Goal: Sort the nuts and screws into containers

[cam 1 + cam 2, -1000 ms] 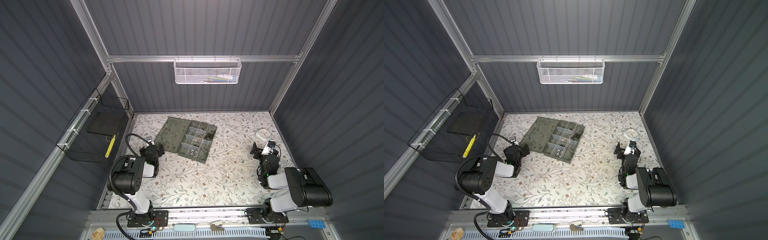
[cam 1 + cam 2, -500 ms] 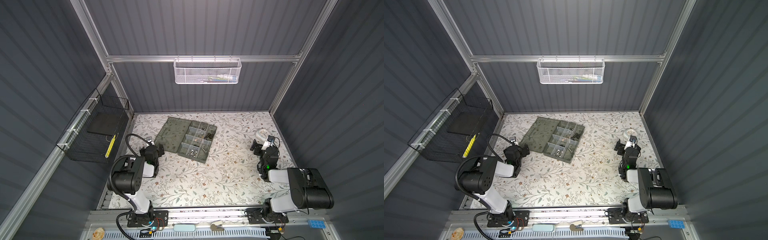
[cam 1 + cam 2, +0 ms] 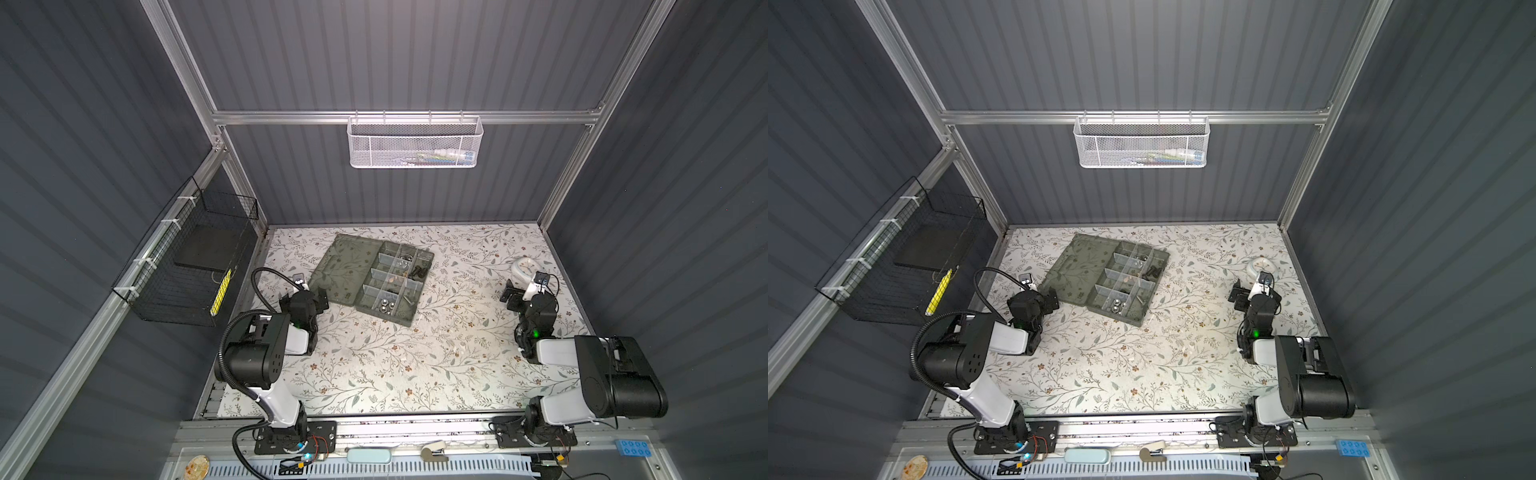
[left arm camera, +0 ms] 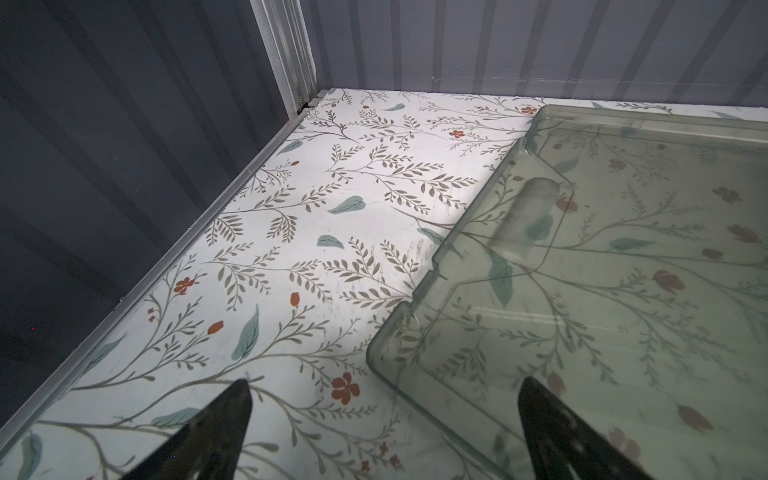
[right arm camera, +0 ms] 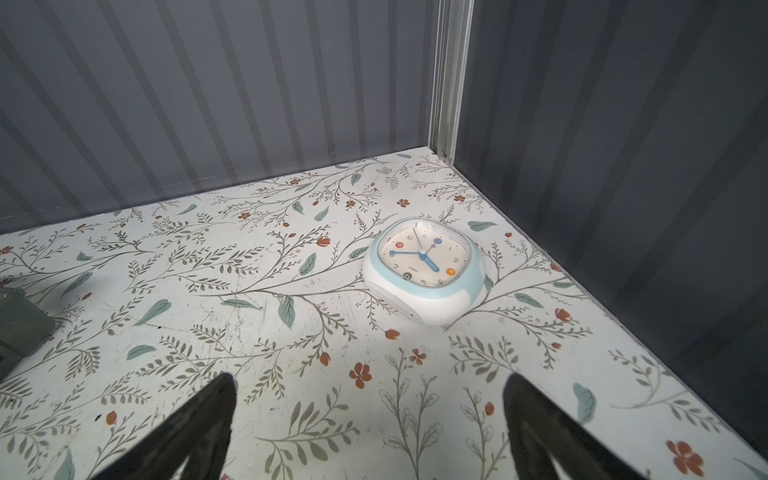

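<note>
a: changed in the last second?
b: only on the right; eased the right gripper (image 5: 370, 386) slightly farther out toward the rounded white clock with blue hands (image 5: 424, 266); faces it now, near but apart; jaws spread as wide as possible, holding nothing.
a: and the left?
b: no shift; left gripper (image 4: 384, 386) parked low at a corner of the flat translucent grey-green lid (image 4: 602, 270); jaws wide, empty; touching the lid or not, cannot tell.
a: meaning for the sort?
b: likely no progress; aimed away from the grey-green plastic organiser box (image 3: 390, 322); small black screws (image 3: 417, 272) and small silver hexagonal nuts (image 3: 384, 307) already in its pale-walled compartments (image 3: 392, 272); loose pieces on the floral table (image 3: 374, 374) too small to tell.
a: in the way?
b: just the clock, ahead of the right jaws; white mesh basket (image 3: 415, 143) and black wire basket (image 3: 187, 266) up on the walls, well apart.
</note>
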Robot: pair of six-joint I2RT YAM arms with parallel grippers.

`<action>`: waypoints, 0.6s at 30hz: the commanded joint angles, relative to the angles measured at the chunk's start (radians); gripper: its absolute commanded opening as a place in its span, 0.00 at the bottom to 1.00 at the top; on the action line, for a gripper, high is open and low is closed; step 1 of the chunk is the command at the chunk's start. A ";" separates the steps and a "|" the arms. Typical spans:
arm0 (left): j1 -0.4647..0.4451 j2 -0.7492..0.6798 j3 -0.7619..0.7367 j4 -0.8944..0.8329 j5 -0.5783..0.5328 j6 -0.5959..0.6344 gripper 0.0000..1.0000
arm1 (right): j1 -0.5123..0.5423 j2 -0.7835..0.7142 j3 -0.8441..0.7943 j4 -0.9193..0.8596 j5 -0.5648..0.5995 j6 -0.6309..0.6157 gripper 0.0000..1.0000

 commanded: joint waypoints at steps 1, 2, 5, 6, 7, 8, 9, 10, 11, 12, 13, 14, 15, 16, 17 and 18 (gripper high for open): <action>-0.006 0.009 0.013 -0.003 -0.007 0.019 1.00 | -0.002 -0.007 -0.001 0.000 0.007 0.005 0.99; -0.006 0.010 0.013 -0.003 -0.006 0.018 1.00 | -0.002 -0.007 -0.001 0.000 0.006 0.006 0.99; -0.006 0.011 0.013 -0.004 -0.007 0.018 1.00 | -0.002 -0.008 -0.001 0.000 0.006 0.006 0.99; -0.006 0.012 0.014 -0.006 -0.006 0.018 1.00 | -0.002 -0.008 -0.001 -0.001 0.007 0.006 0.99; -0.006 0.010 0.016 -0.008 -0.007 0.018 1.00 | -0.002 -0.007 -0.001 -0.001 0.006 0.005 0.99; -0.006 0.010 0.016 -0.009 -0.006 0.015 1.00 | -0.002 -0.007 -0.001 0.000 0.006 0.005 0.99; -0.006 0.010 0.016 -0.010 -0.006 0.015 1.00 | -0.002 -0.007 -0.001 -0.002 0.006 0.006 0.99; -0.006 0.010 0.016 -0.011 -0.005 0.014 1.00 | -0.002 -0.008 -0.001 0.000 0.007 0.005 0.99; -0.006 0.010 0.017 -0.012 -0.005 0.015 1.00 | -0.002 -0.007 -0.001 0.000 0.007 0.005 0.99; -0.006 0.010 0.017 -0.014 -0.005 0.015 1.00 | -0.002 -0.006 -0.001 -0.001 0.008 0.006 0.99; -0.006 0.010 0.017 -0.014 -0.004 0.014 1.00 | -0.002 -0.007 -0.001 -0.001 0.007 0.006 0.99; -0.006 0.010 0.017 -0.014 -0.003 0.015 1.00 | -0.002 -0.008 -0.001 0.000 0.007 0.005 0.99; -0.006 0.010 0.017 -0.015 -0.005 0.016 1.00 | -0.002 -0.008 -0.001 0.000 0.006 0.006 0.99; -0.006 0.010 0.016 -0.010 -0.006 0.016 1.00 | -0.002 -0.008 -0.001 0.000 0.007 0.006 0.99; -0.008 0.009 0.010 0.004 -0.003 0.023 1.00 | -0.002 -0.008 -0.001 -0.001 0.007 0.006 0.99; -0.013 0.012 0.012 0.000 -0.002 0.032 1.00 | -0.002 -0.007 -0.001 -0.001 0.007 0.005 0.99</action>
